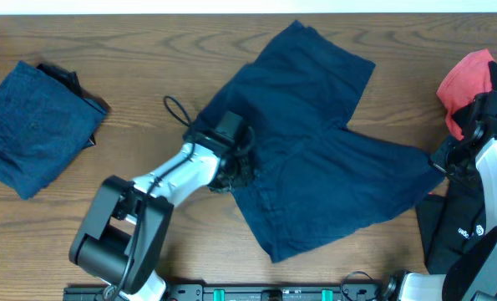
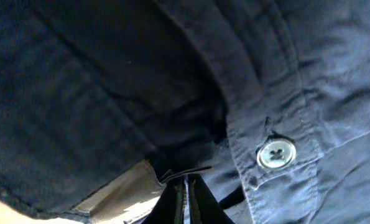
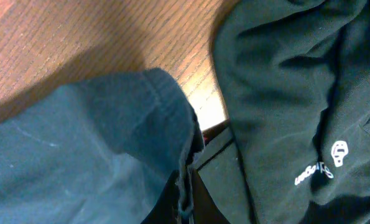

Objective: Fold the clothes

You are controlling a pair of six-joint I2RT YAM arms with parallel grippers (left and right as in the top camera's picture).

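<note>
Dark navy shorts (image 1: 315, 142) lie spread on the wooden table, legs pointing to the far side and to the right. My left gripper (image 1: 231, 159) is at the waistband on the shorts' left side, shut on a pinch of the fabric (image 2: 188, 186) next to a pale button (image 2: 276, 153). My right gripper (image 1: 438, 167) is at the right leg's end, shut on the navy hem (image 3: 186, 186). A red piece (image 1: 465, 79) lies at the far right. A black piece (image 1: 440, 226) with a white logo (image 3: 321, 165) lies under the right arm.
A folded navy garment (image 1: 31, 125) sits at the far left with a black item (image 1: 68, 81) sticking out behind it. A black cord loop (image 1: 177, 110) lies by the left arm. Bare wood (image 1: 148, 50) shows between the folded garment and the shorts.
</note>
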